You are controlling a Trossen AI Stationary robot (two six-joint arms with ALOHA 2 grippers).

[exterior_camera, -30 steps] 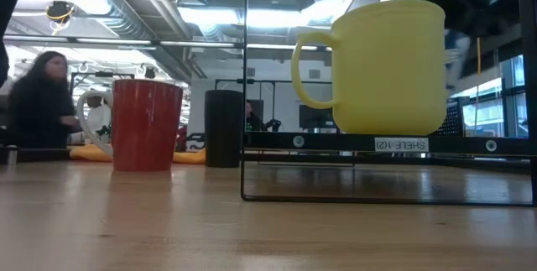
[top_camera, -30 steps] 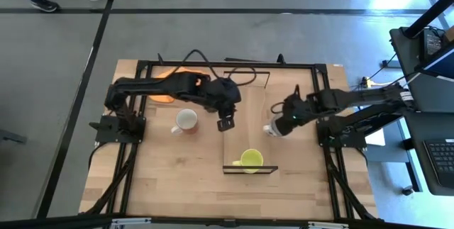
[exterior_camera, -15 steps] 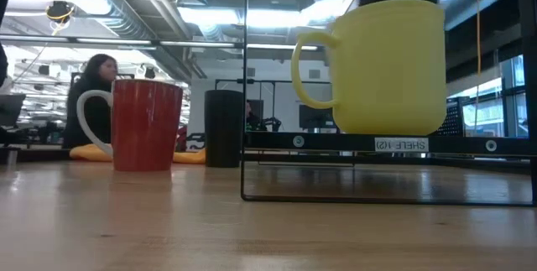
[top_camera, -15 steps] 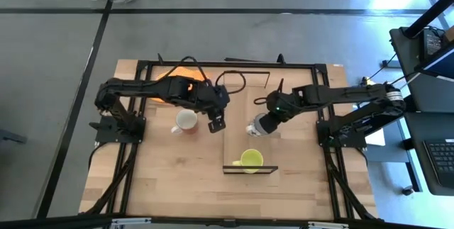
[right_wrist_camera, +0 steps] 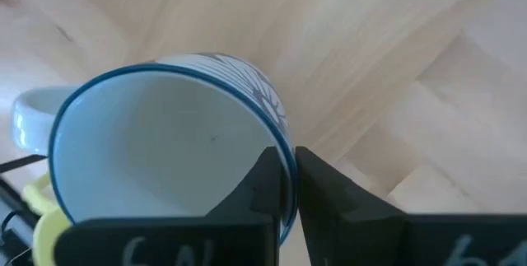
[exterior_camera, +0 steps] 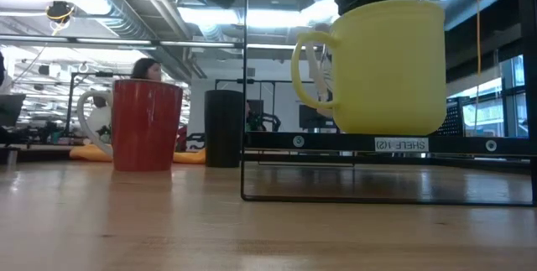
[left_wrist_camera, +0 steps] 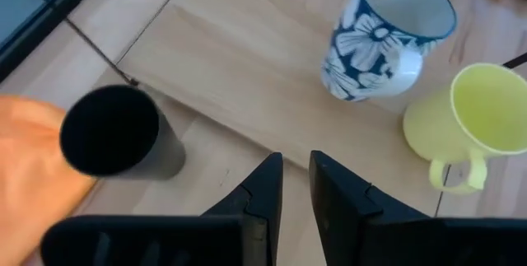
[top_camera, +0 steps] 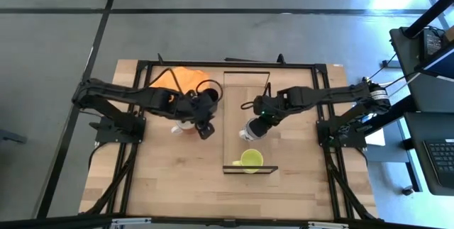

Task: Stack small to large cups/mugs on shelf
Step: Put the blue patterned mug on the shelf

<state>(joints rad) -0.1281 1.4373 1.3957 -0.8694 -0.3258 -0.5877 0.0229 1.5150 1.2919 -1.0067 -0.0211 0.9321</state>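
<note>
Blue-flowered white mug (left_wrist_camera: 385, 39) beside yellow-green mug (left_wrist_camera: 468, 122) on shelf (left_wrist_camera: 272, 68); black cup (left_wrist_camera: 115, 134) apart

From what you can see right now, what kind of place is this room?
Probably a robotics lab or open workshop, not a home. The wooden table sits in a black metal frame on a grey floor marked with dark lines. Beyond it are exposed ceiling ducts, strip lights and a person at work.

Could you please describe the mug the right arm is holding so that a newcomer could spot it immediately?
Find the shelf, the long light-wood board in the middle of the table. Above it, next to the yellow-green mug, the right end effector pinches the rim of a white mug. Its blue flower pattern and blue rim set it apart.
</note>
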